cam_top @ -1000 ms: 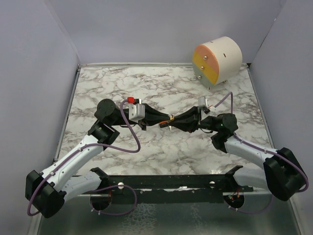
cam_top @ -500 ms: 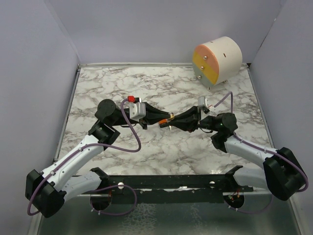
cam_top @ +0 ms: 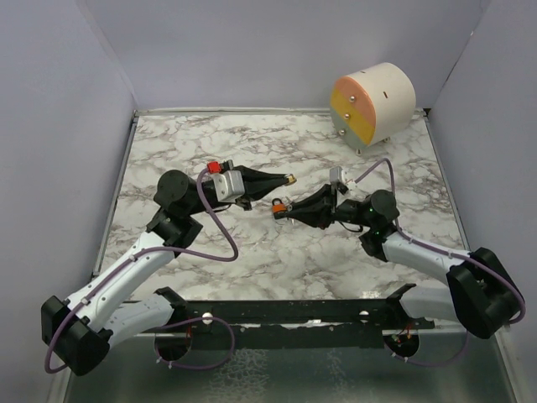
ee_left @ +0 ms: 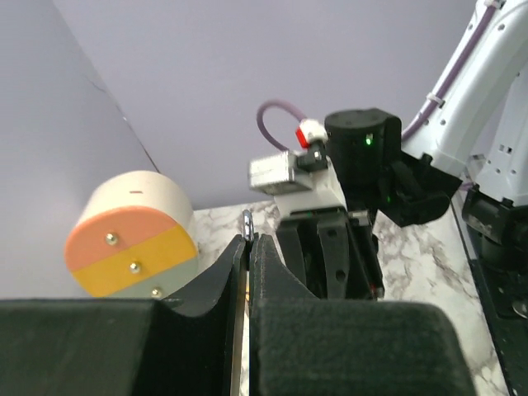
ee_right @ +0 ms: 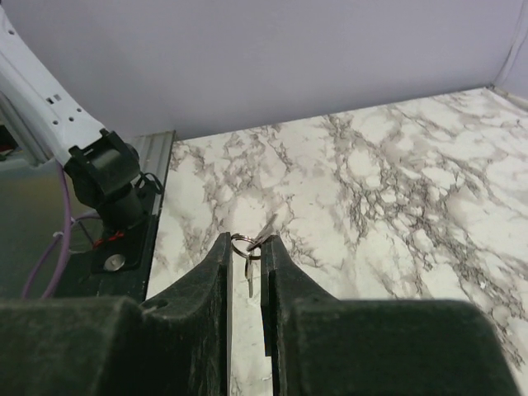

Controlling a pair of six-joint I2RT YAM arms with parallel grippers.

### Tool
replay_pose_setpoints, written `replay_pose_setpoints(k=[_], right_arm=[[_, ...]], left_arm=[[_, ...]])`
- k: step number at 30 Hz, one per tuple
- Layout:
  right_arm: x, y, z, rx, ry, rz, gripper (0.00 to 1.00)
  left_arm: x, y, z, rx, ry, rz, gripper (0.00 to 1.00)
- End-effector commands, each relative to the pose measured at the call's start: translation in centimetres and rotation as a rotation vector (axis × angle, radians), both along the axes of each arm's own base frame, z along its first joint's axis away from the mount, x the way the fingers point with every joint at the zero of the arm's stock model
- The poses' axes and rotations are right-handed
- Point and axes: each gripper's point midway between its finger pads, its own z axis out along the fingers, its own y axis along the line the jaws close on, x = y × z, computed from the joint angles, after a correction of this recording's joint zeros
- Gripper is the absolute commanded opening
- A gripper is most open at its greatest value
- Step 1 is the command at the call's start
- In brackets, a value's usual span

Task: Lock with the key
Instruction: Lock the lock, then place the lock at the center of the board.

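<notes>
The right jaws pinch a small metal key ring (ee_right: 244, 242), its thin silver key (ee_right: 249, 276) dangling above the white marbled surface (cam_top: 252, 143). The left jaws, pressed together, nip a tiny brass-tipped piece (cam_top: 288, 178), too small to identify. The loose key could swing and miss a keyhole. Only the right wrist view shows the ring; the overhead view shows the two jaw pairs slightly apart from each other

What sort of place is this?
Probably a robot test booth: plain walls enclose a marbled table, and a left arm and a right arm sit bolted at its near edge.
</notes>
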Motion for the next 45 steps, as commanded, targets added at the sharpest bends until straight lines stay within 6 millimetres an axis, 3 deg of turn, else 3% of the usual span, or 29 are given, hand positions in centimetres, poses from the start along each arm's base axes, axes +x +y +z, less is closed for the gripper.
replay_pose_setpoints(k=[1, 4, 6, 12, 14, 18, 28, 30, 35, 45], right_arm=[[1.6, -0.5, -2.3, -0.054, 0.064, -0.105, 0.01], [2.2, -0.8, -2.2, -0.060, 0.073, -0.149, 0.01], [2.9, -1.0, -1.9, -0.066, 0.077, -0.196, 0.01], [4.6, -0.4, -1.3, -0.145, 0.018, -0.382, 0.01], [4.7, 0.0, -1.2, -0.157, -0.003, -0.425, 0.01], [5.6, 0.1, -1.3, -0.149, 0.007, -0.504, 0.01], [7.3, 1.1, -2.2, -0.176, 0.045, -0.550, 0.01], [7.5, 1.5, -2.6, -0.186, 0.051, -0.549, 0.01], [7.7, 2.4, -3.2, -0.206, 0.061, -0.544, 0.01], [6.9, 6.0, -6.1, -0.285, 0.067, -0.485, 0.01]], left_arm=[[0.1, 1.3, 4.1, -0.081, -0.127, 0.077, 0.00], [1.7, 1.4, 2.8, -0.035, -0.076, 0.145, 0.00], [3.1, 1.4, 0.8, 0.017, -0.012, 0.199, 0.00], [7.8, 1.8, -9.5, 0.163, 0.313, 0.396, 0.00], [8.1, 1.8, -12.7, 0.209, 0.399, 0.414, 0.00], [7.8, 2.7, -16.4, 0.215, 0.486, 0.436, 0.00], [9.7, 8.8, -25.7, 0.120, 0.792, 0.550, 0.00], [9.6, 8.8, -26.9, 0.133, 0.816, 0.544, 0.00], [9.4, 8.6, -27.8, 0.127, 0.842, 0.510, 0.00], [9.7, 11.4, -32.7, 0.134, 0.982, 0.569, 0.00]])
